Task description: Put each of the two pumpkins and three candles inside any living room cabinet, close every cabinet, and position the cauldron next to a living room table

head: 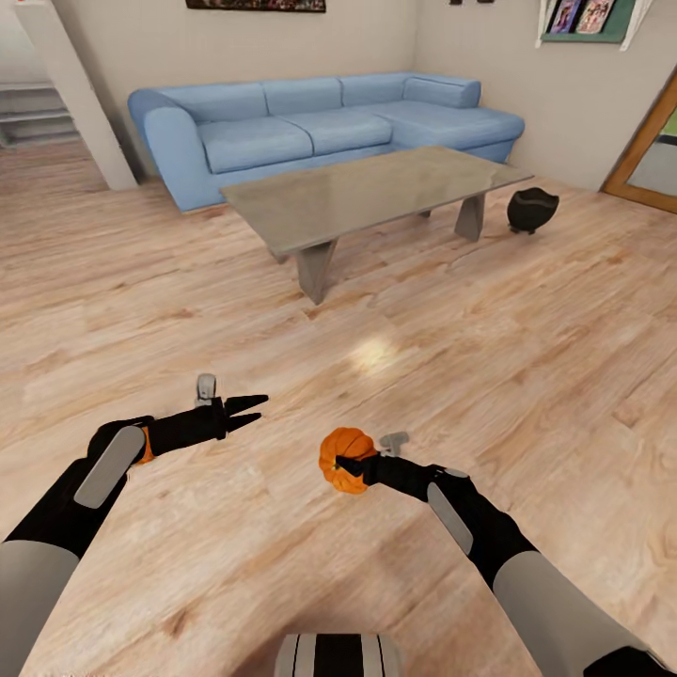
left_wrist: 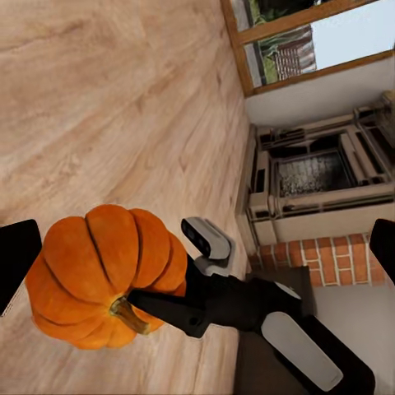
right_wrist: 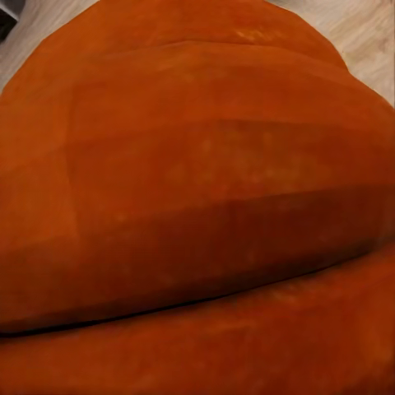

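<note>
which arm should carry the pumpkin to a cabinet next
Right. The right gripper is already shut on the pumpkin, held above the floor, while the left gripper is open and holds nothing. No cabinet is visible ahead.

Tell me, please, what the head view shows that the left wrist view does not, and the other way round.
Head view alone: the blue sofa, the table, the cauldron on the floor beside it, and the left gripper, open and empty. Left wrist view alone: a fireplace with a brick base and a window. Both share the wooden floor and the pumpkin clamped in the right gripper.
</note>
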You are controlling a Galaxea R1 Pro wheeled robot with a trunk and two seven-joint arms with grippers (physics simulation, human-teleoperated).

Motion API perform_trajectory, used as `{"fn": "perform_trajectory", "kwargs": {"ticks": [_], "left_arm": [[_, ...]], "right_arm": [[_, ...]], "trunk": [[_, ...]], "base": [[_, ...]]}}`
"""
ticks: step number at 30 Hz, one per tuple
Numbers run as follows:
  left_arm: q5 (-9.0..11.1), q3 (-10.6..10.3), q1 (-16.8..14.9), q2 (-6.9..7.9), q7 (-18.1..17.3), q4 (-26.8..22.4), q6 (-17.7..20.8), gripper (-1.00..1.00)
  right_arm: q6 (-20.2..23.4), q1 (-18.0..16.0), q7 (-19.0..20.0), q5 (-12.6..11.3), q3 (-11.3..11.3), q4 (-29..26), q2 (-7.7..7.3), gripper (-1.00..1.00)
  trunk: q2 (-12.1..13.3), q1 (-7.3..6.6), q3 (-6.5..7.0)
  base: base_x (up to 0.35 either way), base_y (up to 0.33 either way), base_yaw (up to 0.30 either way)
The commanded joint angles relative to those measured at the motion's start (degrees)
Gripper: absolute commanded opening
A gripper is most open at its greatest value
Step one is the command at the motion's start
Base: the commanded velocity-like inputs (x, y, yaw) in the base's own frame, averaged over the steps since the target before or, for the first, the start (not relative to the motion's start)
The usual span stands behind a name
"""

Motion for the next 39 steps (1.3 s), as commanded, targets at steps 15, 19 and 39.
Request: {"fn": "perform_trajectory", "kwargs": {"ticks": [15,19,39], "left_arm": [[-0.04,0.05,0.01,0.03,0.0,-0.01,0.0,1.0],[-0.04,0.04,0.02,0.03,0.0,-0.01,0.0,1.0],[-0.04,0.06,0.0,0.06,0.0,-0.01,0.0,1.0]], "right_arm": [[0.02,0.02,-0.29,-0.11,0.02,0.06,0.04,-1.0],[0.02,0.01,-0.3,-0.11,0.01,0.05,0.04,-1.0],[-0.14,0.0,-1.05,0.02,3.72,0.64,0.05,-1.0]], "trunk": [[0.2,-0.38,3.78],[0.26,-0.49,4.78],[0.52,-1.0,9.8]], "base": [[0.0,0.0,0.288],[0.0,0.0,0.289],[0.0,0.0,0.289]]}}
